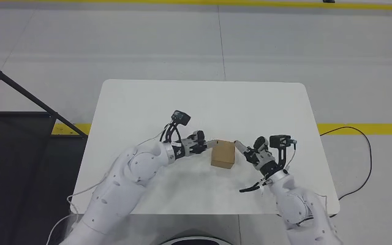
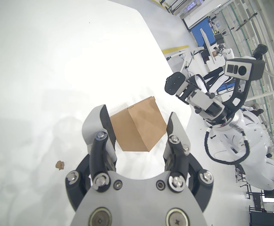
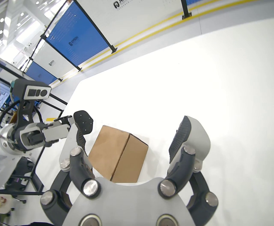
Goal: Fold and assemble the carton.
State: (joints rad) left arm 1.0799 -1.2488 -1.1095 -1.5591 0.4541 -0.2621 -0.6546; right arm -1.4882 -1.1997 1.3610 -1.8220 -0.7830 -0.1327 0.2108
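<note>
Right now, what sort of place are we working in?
Probably an industrial robotics lab or test hall: yellow floor lines mark zones, blue partition panels fence bays, and a desk with monitors stands beyond the white table holding the carton.

Right wrist feed: I see a small logo with dark lettering on the blue wall panel [image 3: 75,32], dark lettering with a logo on the white panel [image 3: 128,12] beside it, and a like mark on a farther panel [image 3: 50,63] down the row; all brand print, none that I can spell out reliably
</note>
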